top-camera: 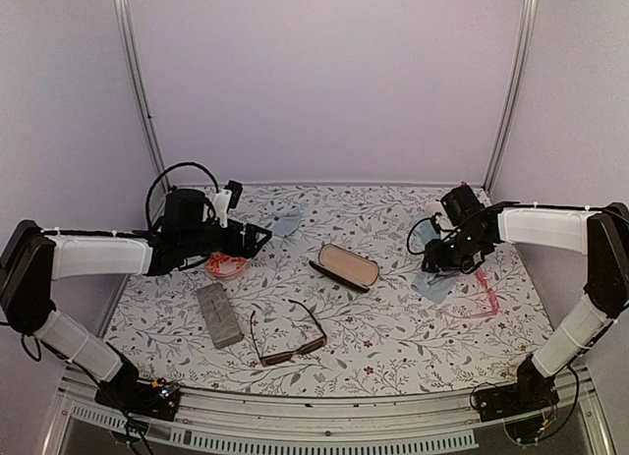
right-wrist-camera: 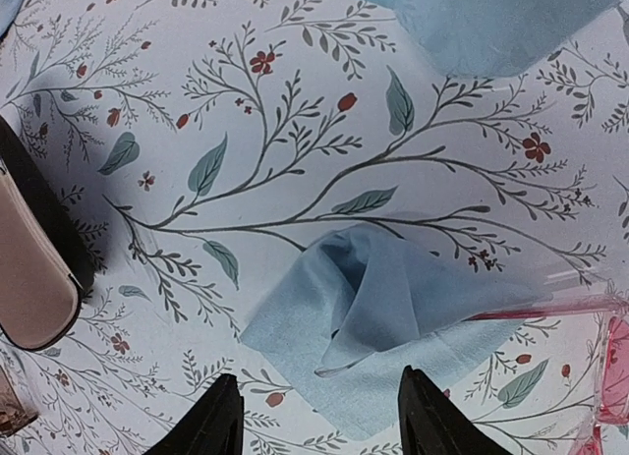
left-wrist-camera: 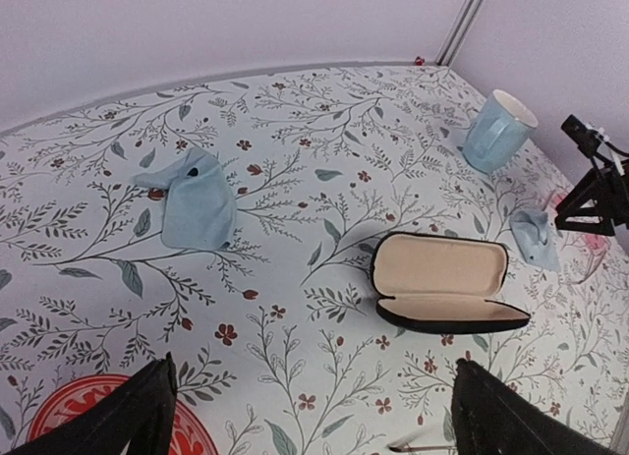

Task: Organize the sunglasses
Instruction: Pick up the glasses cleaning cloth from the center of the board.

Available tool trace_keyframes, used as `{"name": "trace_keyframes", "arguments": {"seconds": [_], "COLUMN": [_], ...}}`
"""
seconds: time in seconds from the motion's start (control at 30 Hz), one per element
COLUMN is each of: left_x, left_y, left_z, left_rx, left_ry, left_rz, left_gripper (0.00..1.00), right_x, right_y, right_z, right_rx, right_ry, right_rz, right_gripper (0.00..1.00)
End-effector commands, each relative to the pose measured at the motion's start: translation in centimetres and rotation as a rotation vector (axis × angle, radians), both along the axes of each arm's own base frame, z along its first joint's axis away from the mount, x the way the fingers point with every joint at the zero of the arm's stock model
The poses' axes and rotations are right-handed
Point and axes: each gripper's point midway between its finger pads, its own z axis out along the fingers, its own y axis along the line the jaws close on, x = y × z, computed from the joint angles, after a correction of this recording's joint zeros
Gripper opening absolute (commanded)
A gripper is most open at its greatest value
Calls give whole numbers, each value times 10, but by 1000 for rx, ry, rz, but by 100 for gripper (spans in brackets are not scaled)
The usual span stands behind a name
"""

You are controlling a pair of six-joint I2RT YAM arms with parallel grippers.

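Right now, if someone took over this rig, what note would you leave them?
Left gripper: open, empty, hovering at the table's left.
Right gripper: open, low over a blue cloth, beside the pink sunglasses.
Brown sunglasses: unfolded on the table, next to the closed grey case.
Black case: open and empty, mid-table.
Done: nothing stowed.
Left: both pairs need putting away.

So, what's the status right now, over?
Left gripper open, empty. Right gripper open above blue cloth. Brown sunglasses and pink sunglasses both lying outside open black case. Cloth overlaps pink pair's temple.
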Motion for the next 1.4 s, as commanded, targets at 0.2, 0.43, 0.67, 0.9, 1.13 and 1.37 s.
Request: {"name": "trace_keyframes", "arguments": {"seconds": [0.2, 0.43, 0.67, 0.9, 1.13, 1.37], "left_x": [2, 2, 2, 3, 4, 4], "left_y": [-11, -12, -13, -17, -19, -17], "left_z": [6, 5, 2, 0, -1, -1], "left_rx": [-8, -2, 4, 8, 15, 24], "left_ry": [-18, -18, -13, -7, -4, -6], "left_rz": [-13, -10, -8, -13, -14, -8], "left_gripper": [98, 98, 98, 98, 98, 98], "right_x": [7, 13, 10, 7, 15, 22], "right_y": [0, -6, -16, -22, -11, -5], "right_z": [-12, -18, -22, -30, -34, -30], "right_rx": [71, 42, 3, -6, 32, 57], "right_ry": [8, 2, 1, 16, 10, -4], "right_rz": [-38, -54, -77, -86, -61, -47], "right_gripper": [46, 43, 42, 42, 34, 20]}}
